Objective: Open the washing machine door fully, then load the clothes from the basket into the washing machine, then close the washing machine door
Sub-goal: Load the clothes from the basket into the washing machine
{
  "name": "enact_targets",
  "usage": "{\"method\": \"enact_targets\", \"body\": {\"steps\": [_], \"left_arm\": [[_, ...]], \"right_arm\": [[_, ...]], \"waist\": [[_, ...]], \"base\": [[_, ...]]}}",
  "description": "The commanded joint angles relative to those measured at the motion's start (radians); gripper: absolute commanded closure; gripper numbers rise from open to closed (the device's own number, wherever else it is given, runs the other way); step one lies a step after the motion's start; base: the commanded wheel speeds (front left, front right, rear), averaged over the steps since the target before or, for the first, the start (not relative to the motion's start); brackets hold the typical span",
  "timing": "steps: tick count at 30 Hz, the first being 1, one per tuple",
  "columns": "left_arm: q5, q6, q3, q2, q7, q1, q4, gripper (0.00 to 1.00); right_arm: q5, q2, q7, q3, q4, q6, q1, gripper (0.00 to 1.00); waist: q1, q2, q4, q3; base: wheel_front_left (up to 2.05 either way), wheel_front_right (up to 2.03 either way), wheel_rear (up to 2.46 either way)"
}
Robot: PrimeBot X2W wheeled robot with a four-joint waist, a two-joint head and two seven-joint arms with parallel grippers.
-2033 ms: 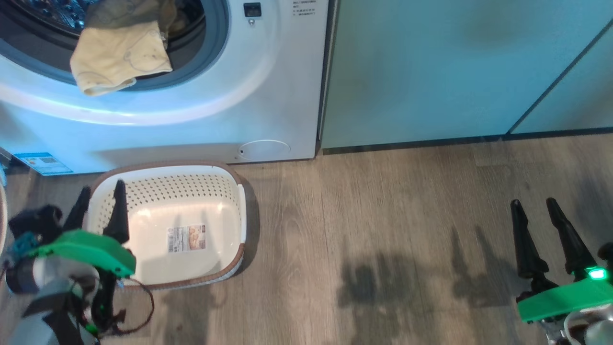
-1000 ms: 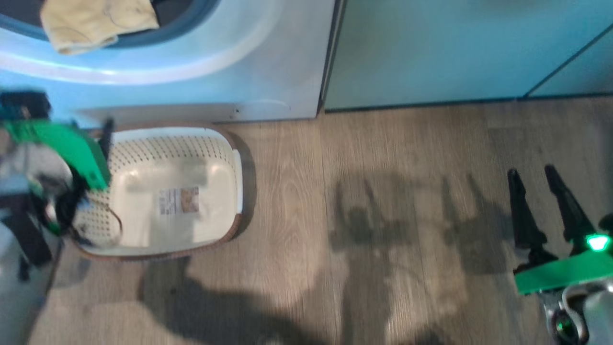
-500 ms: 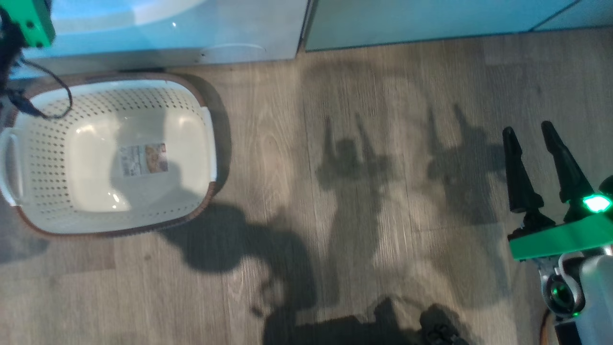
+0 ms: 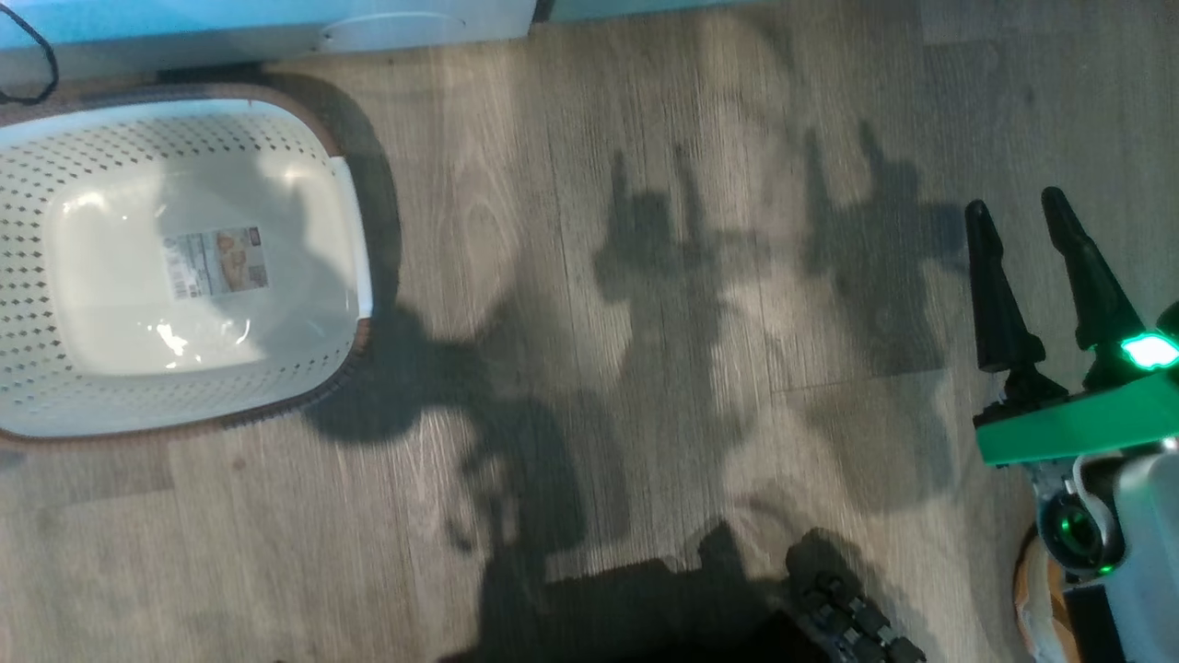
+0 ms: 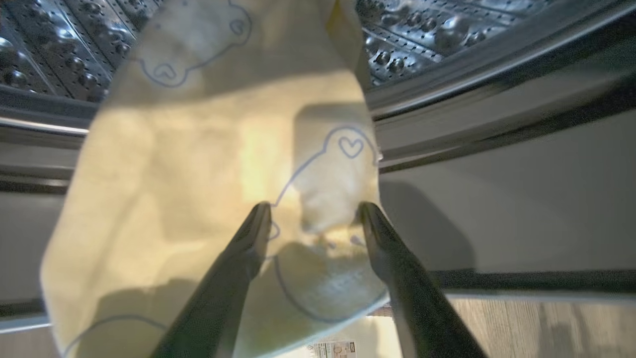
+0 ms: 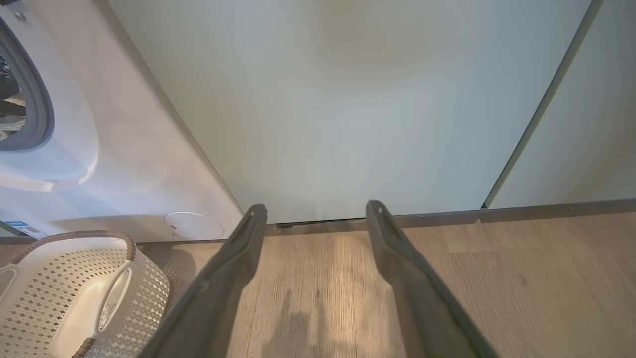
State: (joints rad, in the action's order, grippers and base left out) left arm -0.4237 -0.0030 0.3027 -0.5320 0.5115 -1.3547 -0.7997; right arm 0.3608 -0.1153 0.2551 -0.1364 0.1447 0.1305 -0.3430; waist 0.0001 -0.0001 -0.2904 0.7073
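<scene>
A cream-yellow garment [image 5: 198, 164] with bear prints hangs over the lower lip of the washing machine's steel drum [image 5: 437, 35], partly inside and partly draped down the front. My left gripper [image 5: 315, 209] is open, its fingertips spread against the hanging cloth. The basket [image 4: 55, 405] stands on the floor before the washing machine [image 6: 124, 149] and holds no clothes, only its label sticker [image 4: 216, 262]. My right gripper [image 4: 1013, 207] is open and holds nothing, low over the floor far to the right. The door is out of view.
Pale green cabinet panels [image 6: 348, 99] stand right of the machine, straight ahead of my right gripper [image 6: 316, 209]. Wooden floor [image 4: 645, 322] stretches between the basket [image 6: 49, 293] and the right arm. My own base shows dark at the bottom edge [image 4: 847, 626].
The head camera has tilted down, so the machine's opening slid out of the top. My left arm moved out of the head view, away from the basket. The right gripper stayed open.
</scene>
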Motion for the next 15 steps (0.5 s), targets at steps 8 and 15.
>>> {"method": "enact_targets", "body": {"steps": [8, 15], "left_arm": [[0.034, -0.009, 0.024, -0.046, 0.012, -0.086, -0.088, 0.0], [0.042, -0.028, 0.041, -0.049, -0.035, -0.108, -0.158, 1.0]], "right_arm": [[0.007, 0.002, 0.007, -0.019, -0.023, 0.0, -0.007, 0.0], [0.006, 0.003, 0.007, -0.017, -0.02, 0.0, -0.012, 0.0]], "waist": [[-0.0001, 0.0001, -0.012, 0.028], [-0.0001, 0.0001, -0.011, 0.03]], "base": [[0.0, 0.0, 0.0], [0.0, 0.0, 0.0]]}}
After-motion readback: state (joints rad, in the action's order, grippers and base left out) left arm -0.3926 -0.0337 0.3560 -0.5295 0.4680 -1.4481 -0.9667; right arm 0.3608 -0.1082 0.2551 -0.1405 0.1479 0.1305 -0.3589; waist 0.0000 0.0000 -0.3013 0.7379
